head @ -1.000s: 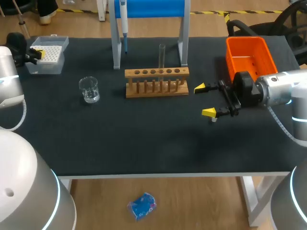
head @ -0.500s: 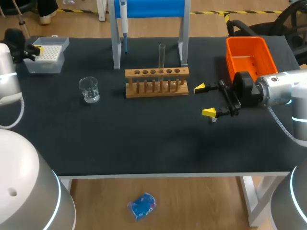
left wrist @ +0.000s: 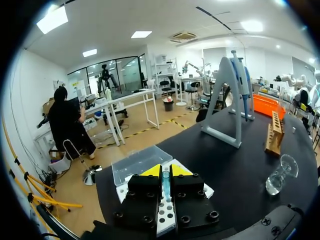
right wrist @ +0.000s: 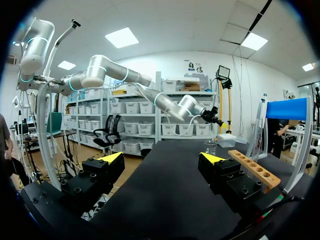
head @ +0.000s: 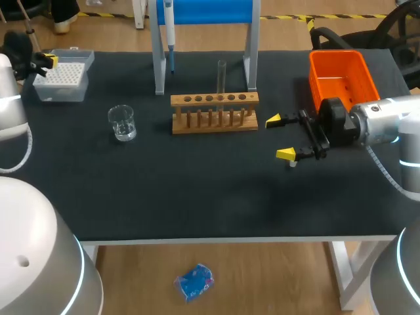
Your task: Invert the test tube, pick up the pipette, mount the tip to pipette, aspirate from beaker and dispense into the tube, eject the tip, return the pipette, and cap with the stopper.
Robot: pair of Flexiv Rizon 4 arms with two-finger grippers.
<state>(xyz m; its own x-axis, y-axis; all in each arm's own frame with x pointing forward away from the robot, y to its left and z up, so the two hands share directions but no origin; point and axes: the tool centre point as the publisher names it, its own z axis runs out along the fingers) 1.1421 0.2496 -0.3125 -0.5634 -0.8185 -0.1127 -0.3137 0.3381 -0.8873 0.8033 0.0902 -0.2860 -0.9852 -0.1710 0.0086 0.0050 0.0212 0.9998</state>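
Observation:
My left gripper [head: 43,61] hovers over the clear tip box [head: 63,74] at the table's far left corner. In the left wrist view it [left wrist: 165,171] is shut on a translucent bluish pipette tip [left wrist: 165,183], above the box's hole tray [left wrist: 165,221]. The pipette [head: 168,26] hangs on the blue-topped stand [head: 204,13]. A glass test tube [head: 222,75] stands upright in the wooden rack [head: 214,112]. The beaker [head: 122,123] sits left of the rack. My right gripper [head: 283,137] stands open right of the rack, and a small stopper [head: 293,163] lies just under its near finger.
An orange bin [head: 341,79] stands behind my right arm at the table's right edge. In the right wrist view the rack [right wrist: 252,170] and beaker [right wrist: 211,146] lie ahead of the open right gripper [right wrist: 162,167]. Bare black table surface spans the front.
My left gripper has drifted straight up over the tip box. The right arm has not moved.

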